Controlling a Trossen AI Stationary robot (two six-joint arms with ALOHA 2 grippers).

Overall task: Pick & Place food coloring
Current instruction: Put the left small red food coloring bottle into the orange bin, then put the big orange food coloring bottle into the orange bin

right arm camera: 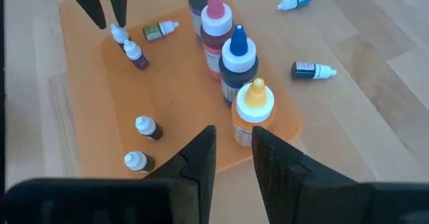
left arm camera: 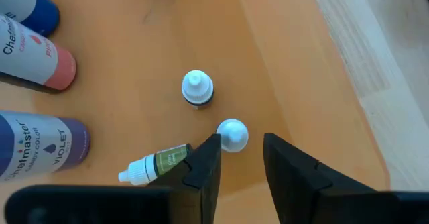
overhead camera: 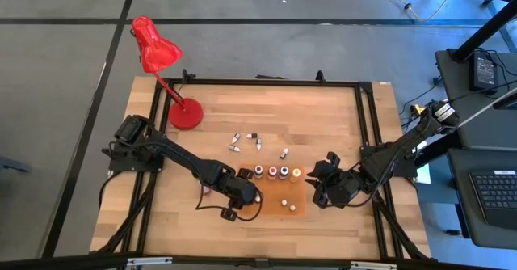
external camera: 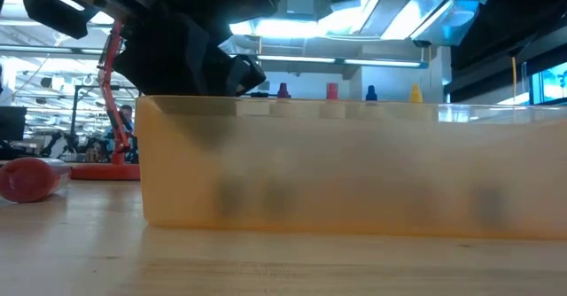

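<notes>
Clock directions follow the high view, with 12 at the table's far edge.

The mat (right arm camera: 87,96) lay on the table (overhead camera: 339,116) toward 6 o'clock from its centre. The lamp (overhead camera: 157,48) stood at about 10 o'clock.

The left gripper (left arm camera: 241,142) hung over the mat's 9 o'clock side. Its fingers (left arm camera: 204,167) stood apart with a clear gap and clamped nothing. A white-capped dropper (left arm camera: 232,133) stood upright on the mat right at the fingertips, nearer one tip than the other. I could not tell whether that tip touched it. A second dropper (left arm camera: 197,90) stood just beyond it, apart from the gripper. A green dropper (left arm camera: 157,163) lay on its side beside them.

Four tall bottles (right arm camera: 238,53) stood in a row along the mat's 12 o'clock edge, from 9 toward 3 o'clock. Their caps were purple, pink, blue and yellow. Two more droppers (right arm camera: 147,127) stood upright toward the mat's 4 o'clock corner, close together.

Five loose droppers (overhead camera: 250,141) lay on the bare wood off the mat, toward 11 and 12 o'clock from it.

The right gripper (right arm camera: 234,131) waited just off the mat's 3 o'clock edge, pointing at the mat. Its fingers were a narrow gap apart with nothing between them.
</notes>
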